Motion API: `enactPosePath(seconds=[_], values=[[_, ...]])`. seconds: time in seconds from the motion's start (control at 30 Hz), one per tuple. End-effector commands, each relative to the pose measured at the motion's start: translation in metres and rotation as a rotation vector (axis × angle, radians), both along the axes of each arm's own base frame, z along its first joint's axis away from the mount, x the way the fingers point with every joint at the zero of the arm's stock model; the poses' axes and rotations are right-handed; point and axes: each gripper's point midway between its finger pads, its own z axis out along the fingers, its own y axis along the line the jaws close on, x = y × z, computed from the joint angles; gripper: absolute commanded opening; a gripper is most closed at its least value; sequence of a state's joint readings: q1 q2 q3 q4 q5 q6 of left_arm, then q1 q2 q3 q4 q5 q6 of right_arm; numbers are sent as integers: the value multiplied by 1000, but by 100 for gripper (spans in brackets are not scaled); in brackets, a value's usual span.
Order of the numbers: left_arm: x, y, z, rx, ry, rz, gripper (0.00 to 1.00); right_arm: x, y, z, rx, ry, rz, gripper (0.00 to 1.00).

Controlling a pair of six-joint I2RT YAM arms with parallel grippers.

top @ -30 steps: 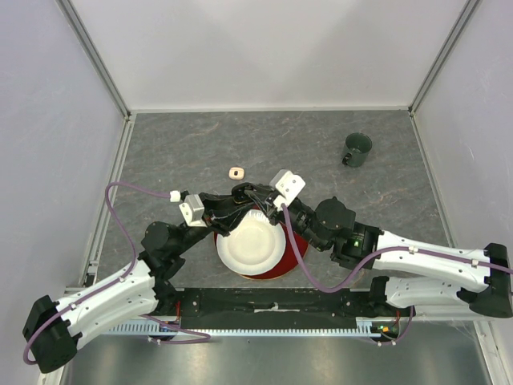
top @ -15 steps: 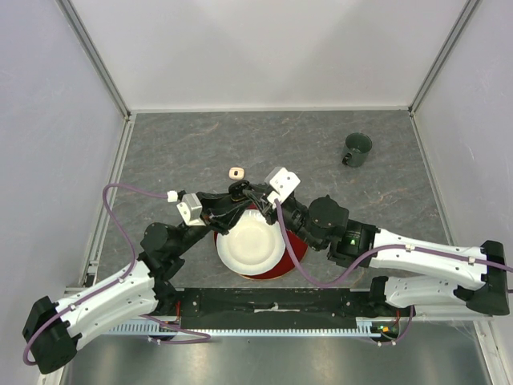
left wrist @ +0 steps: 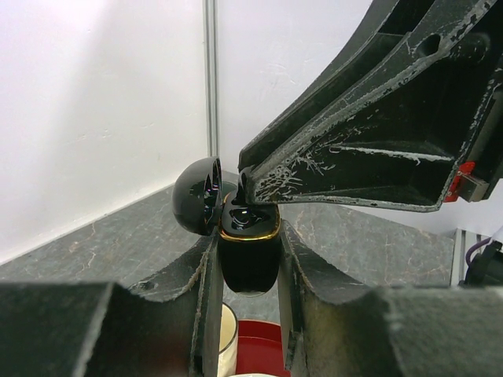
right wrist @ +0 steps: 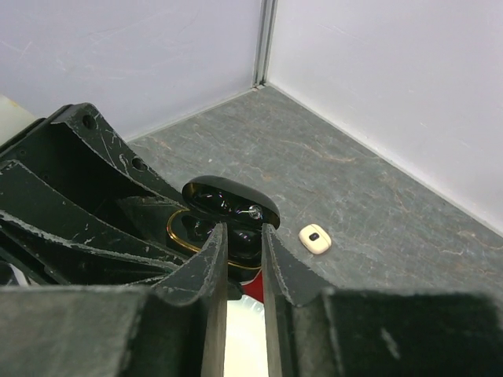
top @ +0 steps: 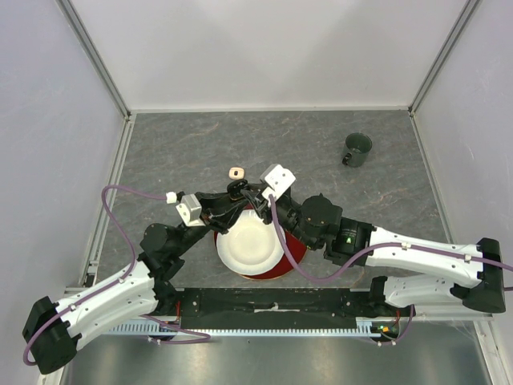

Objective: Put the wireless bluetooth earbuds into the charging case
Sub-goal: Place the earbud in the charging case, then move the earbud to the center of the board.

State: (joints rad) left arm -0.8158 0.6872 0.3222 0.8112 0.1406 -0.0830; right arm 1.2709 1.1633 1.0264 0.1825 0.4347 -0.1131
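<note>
The charging case (left wrist: pixel 250 263) is glossy black with a gold rim, and its lid (left wrist: pixel 196 196) is swung open to the left. My left gripper (left wrist: pixel 247 236) is shut on the case body and holds it upright above the dishes. My right gripper (right wrist: pixel 244 229) reaches in level from the right, its tips at the case's opening (right wrist: pixel 177 232), with a narrow gap between the fingers. A glossy black piece, seemingly one of the earbuds (right wrist: pixel 250 238), sits in the well right at those tips. In the top view both grippers meet at the case (top: pixel 237 189).
A small cream oval piece with a dark spot (top: pixel 235 172) lies on the grey table just beyond the case. A white plate (top: pixel 252 241) rests on a red dish (top: pixel 298 247) below the grippers. A dark green mug (top: pixel 357 149) stands at the far right.
My right arm has crept left, bringing its fingertips onto the case's opening, and its fingers have parted slightly. The left gripper has kept hold of the case almost in place.
</note>
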Motion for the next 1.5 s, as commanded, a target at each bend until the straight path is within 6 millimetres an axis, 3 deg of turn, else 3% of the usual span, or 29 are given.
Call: enactPosePath(seconds=[0.0,0.17,0.2,0.37,0.57,0.73,0.83,0.9,1.0,1.07,1.1,1.17,1.2,1.27,1.33,1.37,1.47], values=[[2,18,36,-89,-109,82,2,-17,12,-2,17,71,69,31],[2,17,34,-84,-103,79,2,-16,1,16,97,72,44,52],[2,17,33,-84,-101,78,2,-14,-3,22,125,67,26,60],[0,18,33,-83,-99,76,2,-13,-23,56,269,75,-18,78],[-1,18,30,-78,-93,71,2,2,-60,86,390,60,-165,92],[-4,21,33,-82,-100,70,2,27,-88,87,381,85,-362,96],[-7,23,34,-84,-105,64,2,49,-103,69,327,149,-488,98],[-9,23,33,-78,-103,54,2,71,-124,62,347,194,-587,98],[-14,24,34,-74,-104,44,2,103,-144,35,371,327,-642,98],[-17,28,38,-83,-113,44,2,124,-154,5,350,439,-672,98],[-18,29,38,-83,-115,44,2,131,-155,2,347,471,-674,98],[-21,31,40,-81,-123,42,2,151,-165,-32,291,576,-729,98],[-22,33,42,-83,-129,48,2,155,-156,-37,277,624,-676,98],[-24,37,44,-84,-132,54,2,172,-160,-70,235,734,-711,98],[-25,38,46,-78,-138,58,2,181,-155,-82,231,786,-696,98],[-25,38,46,-72,-134,61,2,190,-158,-99,221,821,-736,98],[-26,40,51,-72,-134,64,2,207,-158,-126,217,890,-772,98]])
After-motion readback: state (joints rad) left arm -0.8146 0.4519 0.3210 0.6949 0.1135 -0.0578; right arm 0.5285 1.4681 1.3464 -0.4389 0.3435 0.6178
